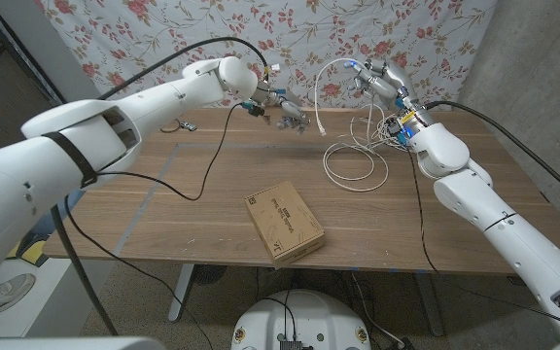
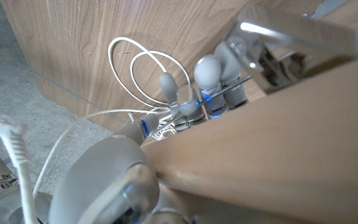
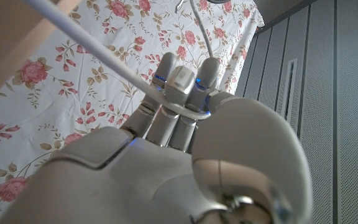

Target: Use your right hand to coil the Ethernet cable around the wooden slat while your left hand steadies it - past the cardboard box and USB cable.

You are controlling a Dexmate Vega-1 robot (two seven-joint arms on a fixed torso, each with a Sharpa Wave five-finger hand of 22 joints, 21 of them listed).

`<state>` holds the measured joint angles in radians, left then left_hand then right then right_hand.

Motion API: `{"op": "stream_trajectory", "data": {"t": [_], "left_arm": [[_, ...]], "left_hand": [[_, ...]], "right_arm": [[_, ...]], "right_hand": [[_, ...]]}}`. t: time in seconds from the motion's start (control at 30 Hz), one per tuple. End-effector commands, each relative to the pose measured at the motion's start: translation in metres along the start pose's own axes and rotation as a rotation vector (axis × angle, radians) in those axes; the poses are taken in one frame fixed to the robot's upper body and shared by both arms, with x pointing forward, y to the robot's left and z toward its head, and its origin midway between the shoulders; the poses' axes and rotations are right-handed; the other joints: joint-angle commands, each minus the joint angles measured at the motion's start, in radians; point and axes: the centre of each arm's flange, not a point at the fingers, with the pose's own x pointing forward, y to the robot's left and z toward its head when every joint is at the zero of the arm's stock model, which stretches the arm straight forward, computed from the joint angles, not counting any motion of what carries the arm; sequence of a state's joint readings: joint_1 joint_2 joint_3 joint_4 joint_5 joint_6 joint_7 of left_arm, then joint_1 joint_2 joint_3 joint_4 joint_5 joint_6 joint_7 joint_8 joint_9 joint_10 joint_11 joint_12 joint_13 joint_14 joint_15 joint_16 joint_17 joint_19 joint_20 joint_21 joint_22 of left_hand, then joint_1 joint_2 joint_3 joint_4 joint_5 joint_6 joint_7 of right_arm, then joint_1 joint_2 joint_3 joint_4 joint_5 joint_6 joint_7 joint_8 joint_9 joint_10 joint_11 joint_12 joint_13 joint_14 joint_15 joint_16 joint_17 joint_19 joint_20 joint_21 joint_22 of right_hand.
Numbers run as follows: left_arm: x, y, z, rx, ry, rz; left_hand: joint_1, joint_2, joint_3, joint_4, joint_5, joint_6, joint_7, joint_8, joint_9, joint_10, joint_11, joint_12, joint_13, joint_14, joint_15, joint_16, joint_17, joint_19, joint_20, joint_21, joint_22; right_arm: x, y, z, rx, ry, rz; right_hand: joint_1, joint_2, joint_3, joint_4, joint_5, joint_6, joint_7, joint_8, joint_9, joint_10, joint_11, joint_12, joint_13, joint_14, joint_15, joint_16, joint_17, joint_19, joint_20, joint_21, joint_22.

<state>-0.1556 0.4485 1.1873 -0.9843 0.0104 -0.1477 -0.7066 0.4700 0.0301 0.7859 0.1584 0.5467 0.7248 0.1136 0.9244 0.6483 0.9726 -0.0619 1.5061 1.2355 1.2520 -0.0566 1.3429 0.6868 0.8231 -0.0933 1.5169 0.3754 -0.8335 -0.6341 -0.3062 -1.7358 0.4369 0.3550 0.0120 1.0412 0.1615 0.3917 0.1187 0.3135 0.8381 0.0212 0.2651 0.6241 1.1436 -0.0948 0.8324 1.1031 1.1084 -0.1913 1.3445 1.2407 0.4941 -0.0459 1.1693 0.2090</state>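
Two robot hands raised over the table's (image 1: 192, 194) far side

Whether the left robot hand (image 1: 278, 107) holds anything cannot be told; the white Ethernet cable (image 1: 353, 165) is held just rightward by the right robot hand (image 1: 382, 83), its loose loops lying below.

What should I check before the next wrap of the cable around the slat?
1. Right robot hand holds the white Ethernet cable: ok, cable runs across its fingers in the wrist view.
2. Left robot hand grips the wooden slat: cannot tell; its own shiny palm fills much of its wrist view.
3. Slack left: ok, loose loops lie on the table.
4. Cardboard box away from the loops: ok.
5. Wraps already on the slat: cannot tell.
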Motion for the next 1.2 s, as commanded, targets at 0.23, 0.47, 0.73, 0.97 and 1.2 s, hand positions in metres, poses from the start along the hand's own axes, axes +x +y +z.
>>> {"op": "stream_trajectory", "data": {"t": [0.23,0.47,0.73,0.97,1.2], "left_arm": [[0.009,-0.019,0.000,-0.106,-0.047,-0.008],[0.016,-0.024,0.007,-0.111,-0.047,-0.020],[0.028,-0.028,0.019,-0.084,-0.037,-0.051],[0.038,-0.030,0.034,-0.046,-0.042,-0.080],[0.045,-0.028,0.046,-0.024,-0.052,-0.076]], "left_hand": [[0.013,0.001,0.015,0.004,0.016,0.003,0.000,0.010,0.011,0.027,-0.025,0.058,0.001,0.128,-0.126,-0.005,-0.006,0.003,-0.003,0.011,0.003],[0.013,0.007,0.020,0.006,0.018,0.001,0.004,0.013,0.014,0.031,-0.028,0.058,0.001,0.130,-0.125,-0.004,-0.004,0.003,-0.006,0.015,0.004],[0.010,0.007,0.021,0.007,0.019,-0.001,0.005,0.016,0.013,0.030,-0.027,0.058,0.001,0.129,-0.124,-0.002,0.001,0.004,-0.005,0.017,0.000],[0.009,0.005,0.021,0.007,0.019,-0.001,0.004,0.017,0.012,0.029,-0.026,0.057,0.001,0.127,-0.125,-0.001,0.007,0.003,-0.006,0.019,0.001],[0.008,0.005,0.022,0.006,0.020,0.000,0.005,0.018,0.011,0.029,-0.027,0.058,0.001,0.127,-0.123,-0.002,0.007,0.002,-0.006,0.019,-0.001]], "right_arm": [[0.032,-0.014,0.013,0.145,-0.081,-0.042],[0.042,-0.014,0.019,0.182,-0.090,-0.083],[0.059,-0.012,0.028,0.208,-0.053,-0.158],[0.080,-0.004,0.030,0.235,-0.010,-0.189],[0.104,0.008,0.032,0.284,0.032,-0.172]], "right_hand": [[0.007,0.010,0.007,0.010,0.006,0.098,0.027,0.009,-0.001,0.012,0.006,0.006,0.011,-0.007,-0.023,0.044,-0.002,0.007,-0.142,0.029,-0.008],[0.010,0.009,0.010,0.011,0.004,0.102,0.028,0.007,0.001,0.019,0.006,0.007,0.018,-0.008,-0.023,0.068,-0.003,0.007,-0.144,0.040,-0.013],[0.015,0.009,0.016,0.009,0.001,0.108,0.034,0.000,-0.007,0.037,0.009,-0.014,-0.018,-0.010,-0.022,0.089,-0.004,0.017,-0.144,0.055,-0.016],[0.020,0.010,0.025,0.008,-0.006,0.112,0.042,-0.003,-0.008,0.044,0.008,-0.022,-0.029,-0.003,-0.022,0.107,-0.005,0.026,-0.145,0.064,-0.019],[0.024,0.010,0.035,0.007,-0.014,0.116,0.049,-0.007,-0.009,0.051,0.009,-0.034,-0.046,0.000,-0.022,0.122,-0.006,0.032,-0.144,0.072,-0.021]]}}
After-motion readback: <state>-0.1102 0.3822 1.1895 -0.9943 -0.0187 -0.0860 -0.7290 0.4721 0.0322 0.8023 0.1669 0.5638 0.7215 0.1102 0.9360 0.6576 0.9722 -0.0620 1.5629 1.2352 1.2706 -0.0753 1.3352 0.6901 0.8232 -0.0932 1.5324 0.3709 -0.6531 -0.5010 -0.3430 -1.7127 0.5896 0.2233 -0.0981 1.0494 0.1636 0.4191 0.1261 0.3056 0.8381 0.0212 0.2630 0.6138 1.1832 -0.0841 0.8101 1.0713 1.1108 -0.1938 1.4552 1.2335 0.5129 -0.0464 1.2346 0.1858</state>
